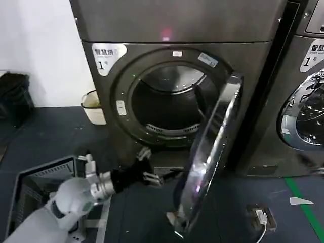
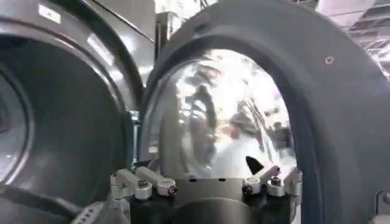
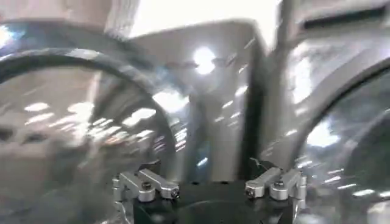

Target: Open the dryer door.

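The dryer (image 1: 177,30) carries a white "1" label and a pink light, and its dark drum opening (image 1: 169,101) is uncovered. The dryer door (image 1: 212,147) stands swung out on its right side, seen almost edge-on with its chrome ring catching light. My left gripper (image 1: 154,178) is open, low in front of the machine, just left of the door's lower edge and holding nothing. The left wrist view has the left gripper (image 2: 207,176) facing the door's grey inner face (image 2: 341,109) and domed glass. My right gripper (image 3: 207,176) is open before the door's shiny outer face (image 3: 61,134).
A neighbouring machine (image 1: 309,101) with a similar chrome door stands at the right. A black laundry basket (image 1: 35,187) sits on the floor at the lower left, and a white bucket (image 1: 93,107) stands beside the dryer. A small cabled device (image 1: 260,216) and green tape (image 1: 304,202) lie on the floor.
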You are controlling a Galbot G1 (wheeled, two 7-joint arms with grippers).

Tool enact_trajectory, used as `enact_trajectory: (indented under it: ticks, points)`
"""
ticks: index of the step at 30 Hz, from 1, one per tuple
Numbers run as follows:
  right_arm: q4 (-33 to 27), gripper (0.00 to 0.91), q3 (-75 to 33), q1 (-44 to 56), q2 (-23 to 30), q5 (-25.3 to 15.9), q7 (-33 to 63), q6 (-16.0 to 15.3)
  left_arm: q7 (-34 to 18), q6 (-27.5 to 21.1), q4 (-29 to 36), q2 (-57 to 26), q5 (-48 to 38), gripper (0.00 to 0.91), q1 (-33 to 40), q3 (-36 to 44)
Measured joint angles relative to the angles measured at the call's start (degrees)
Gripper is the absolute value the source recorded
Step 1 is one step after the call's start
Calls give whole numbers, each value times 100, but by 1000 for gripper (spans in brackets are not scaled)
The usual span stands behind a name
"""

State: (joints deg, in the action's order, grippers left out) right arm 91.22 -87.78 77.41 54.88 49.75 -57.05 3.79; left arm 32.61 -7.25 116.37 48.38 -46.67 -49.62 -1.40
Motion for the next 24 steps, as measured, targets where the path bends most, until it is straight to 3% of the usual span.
enact_trajectory:
  ticks: [4,9,14,19,24]
  points:
    - [-99,907,-718,219,-97,-210,923,242,-44,-2,-62,158,29,907,225,394]
    - [-124,907,-1497,481,-208,-473,2074,209,-193,9,-236,375,-66,907,566,846]
    - [-10,907,-2162,791,-269,-940,2990,-324,-196,35,-492,648,-85,907,983,1343]
    - [23,907,-2671,1061,-237,-1624,3903,-463,-201,104,-797,972,-52,907,1386,1844]
    - [-3,907,-3071,1309,-235,-1794,4533,-708,-281,164,-1144,1301,19,907,1778,2281]
